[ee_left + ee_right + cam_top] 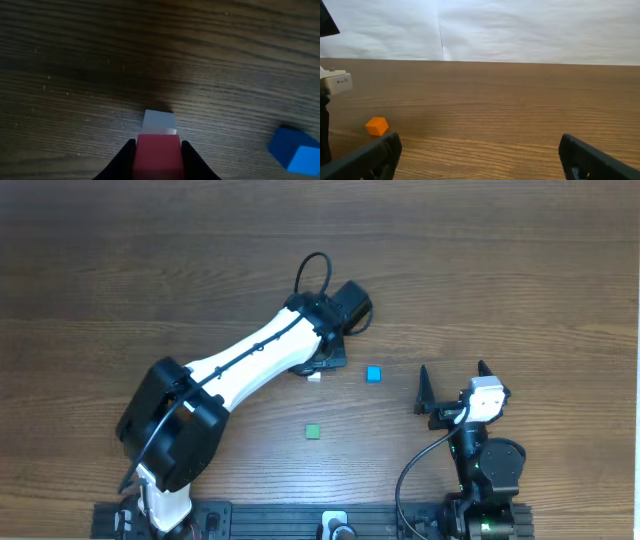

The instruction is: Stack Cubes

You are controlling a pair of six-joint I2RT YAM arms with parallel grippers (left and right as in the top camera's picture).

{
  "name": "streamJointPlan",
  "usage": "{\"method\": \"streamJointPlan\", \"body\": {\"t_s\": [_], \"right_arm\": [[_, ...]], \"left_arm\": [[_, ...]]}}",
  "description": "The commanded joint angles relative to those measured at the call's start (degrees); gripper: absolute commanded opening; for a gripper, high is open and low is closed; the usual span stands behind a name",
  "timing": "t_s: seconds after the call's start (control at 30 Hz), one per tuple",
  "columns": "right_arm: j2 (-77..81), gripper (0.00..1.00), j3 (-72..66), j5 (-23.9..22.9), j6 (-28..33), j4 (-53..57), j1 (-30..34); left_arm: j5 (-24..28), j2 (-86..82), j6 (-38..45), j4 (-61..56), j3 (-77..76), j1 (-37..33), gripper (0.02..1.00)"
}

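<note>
My left gripper (158, 159) is shut on a red cube (157, 152). Right past the red cube a white cube (160, 121) lies on the table, and whether the two touch is unclear. In the top view the left gripper (323, 366) hangs over the white cube (314, 377) near the table's middle. A blue cube (373, 374) (295, 152) lies just to its right and a green cube (313, 432) nearer the front. My right gripper (451, 383) (480, 162) stands open at the right, holding nothing. A small orange cube (376, 126) lies far from it.
The wooden table (520, 270) has free room at the back and on both sides. The left arm's white link (250, 360) slants across the middle of the table. A white wall (520, 30) stands behind the table's far edge.
</note>
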State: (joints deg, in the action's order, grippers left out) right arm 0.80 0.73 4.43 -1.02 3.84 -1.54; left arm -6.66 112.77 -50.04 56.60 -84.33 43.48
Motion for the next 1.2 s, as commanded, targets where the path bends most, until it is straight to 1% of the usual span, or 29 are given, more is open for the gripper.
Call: {"method": "streamJointPlan", "body": {"t_s": [0.03,0.47,1.2], "right_arm": [[-0.4,0.991,-0.4,0.4,0.5,0.0,-0.3],[-0.4,0.991,-0.4,0.4,0.5,0.0,-0.3],[-0.4,0.991,-0.4,0.4,0.5,0.0,-0.3]], "left_arm": [[-1.8,0.5,1.6,-0.2,-1.1,0.9,0.038],[-1.4,1.4,4.6,-0.2,-1.1,1.0,0.040],[-0.4,2.4,4.6,-2.1,0.8,0.4,0.040]]}}
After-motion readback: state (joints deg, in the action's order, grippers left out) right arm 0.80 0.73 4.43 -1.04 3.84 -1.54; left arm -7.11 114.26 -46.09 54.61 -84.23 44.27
